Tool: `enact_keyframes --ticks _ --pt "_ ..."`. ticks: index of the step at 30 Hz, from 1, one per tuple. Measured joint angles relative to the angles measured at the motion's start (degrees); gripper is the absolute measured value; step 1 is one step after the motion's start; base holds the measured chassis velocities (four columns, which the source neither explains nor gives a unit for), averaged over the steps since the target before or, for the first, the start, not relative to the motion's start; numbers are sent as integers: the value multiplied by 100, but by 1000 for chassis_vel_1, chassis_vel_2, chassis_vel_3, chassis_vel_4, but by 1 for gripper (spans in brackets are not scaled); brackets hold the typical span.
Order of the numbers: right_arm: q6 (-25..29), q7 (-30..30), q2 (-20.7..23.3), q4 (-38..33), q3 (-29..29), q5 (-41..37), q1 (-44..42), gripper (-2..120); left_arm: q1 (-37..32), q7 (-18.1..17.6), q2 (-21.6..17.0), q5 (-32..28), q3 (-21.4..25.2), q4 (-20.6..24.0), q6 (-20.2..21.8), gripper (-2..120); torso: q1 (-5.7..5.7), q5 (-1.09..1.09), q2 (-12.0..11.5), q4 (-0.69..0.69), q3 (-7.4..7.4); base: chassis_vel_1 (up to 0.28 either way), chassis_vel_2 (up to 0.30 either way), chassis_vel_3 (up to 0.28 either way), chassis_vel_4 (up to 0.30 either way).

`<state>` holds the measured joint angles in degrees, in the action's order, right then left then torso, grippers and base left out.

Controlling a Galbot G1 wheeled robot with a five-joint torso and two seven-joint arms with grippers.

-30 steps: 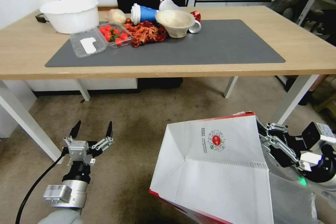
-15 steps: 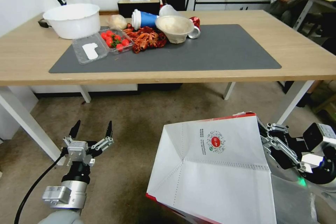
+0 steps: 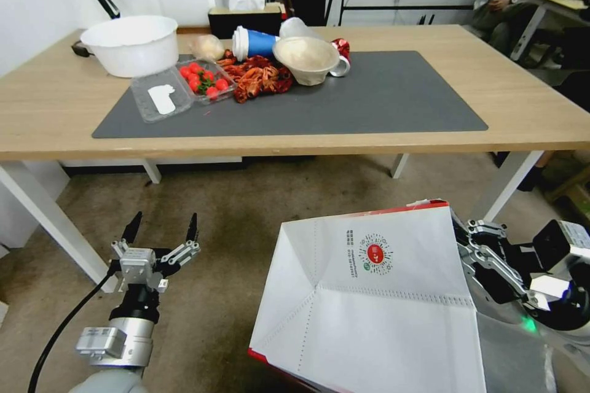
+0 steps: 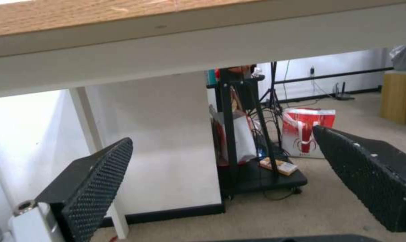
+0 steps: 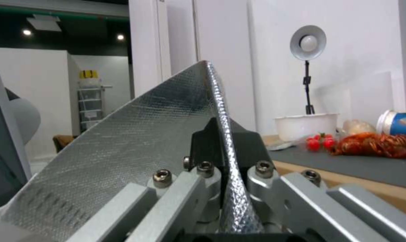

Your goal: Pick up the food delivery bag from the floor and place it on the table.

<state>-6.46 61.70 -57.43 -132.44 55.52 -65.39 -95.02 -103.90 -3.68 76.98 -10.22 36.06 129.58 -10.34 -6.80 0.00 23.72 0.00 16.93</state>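
The food delivery bag (image 3: 369,307), white with a red edge and a small round red logo, hangs tilted above the floor (image 3: 246,209) at the lower right. My right gripper (image 3: 462,244) is shut on the bag's right rim. In the right wrist view my right gripper (image 5: 223,148) pinches the silver foil lining (image 5: 135,134). My left gripper (image 3: 165,221) hangs open and empty over the floor at the lower left, in front of the table (image 3: 522,104). The left wrist view shows the left gripper (image 4: 225,168) with its fingers spread wide below the table edge (image 4: 167,47).
On the dark grey mat (image 3: 381,98) lie a cherry tomato tray (image 3: 206,78), red crayfish (image 3: 261,73), a blue cup (image 3: 253,42) and a paper bowl (image 3: 305,56). A white bowl (image 3: 130,43) stands at the left. White table legs (image 3: 43,215) (image 3: 510,181) flank the floor space.
The whole head view has shifted, so the table now sits lower in the picture. The bag stays in my right gripper, its lower left corner a little further left. The left arm holds still.
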Motion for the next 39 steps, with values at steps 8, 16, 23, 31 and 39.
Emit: enact_keyframes --ticks 8,16,23,31,39 --pt "-26 -100 40 -157 30 -10 -36 0 -21 4 5 5 -7 40 -20 100 -74 0 203 0 130 0 0 0 0" --pt "-11 -69 29 -98 49 49 -60 0 -65 10 15 7 4 78 -72 100 -135 0 387 0 252 0 0 0 0" --pt "41 8 15 26 92 98 -88 0 -72 11 12 7 15 90 -82 100 -191 0 536 0 346 0 0 0 0" --pt "66 57 13 123 104 125 -78 0 -59 8 1 8 26 77 -83 100 -260 0 720 0 462 0 0 0 0" --pt "67 57 1 91 166 94 -99 0 -65 6 3 7 27 94 -83 100 -340 0 936 0 595 0 0 0 0"
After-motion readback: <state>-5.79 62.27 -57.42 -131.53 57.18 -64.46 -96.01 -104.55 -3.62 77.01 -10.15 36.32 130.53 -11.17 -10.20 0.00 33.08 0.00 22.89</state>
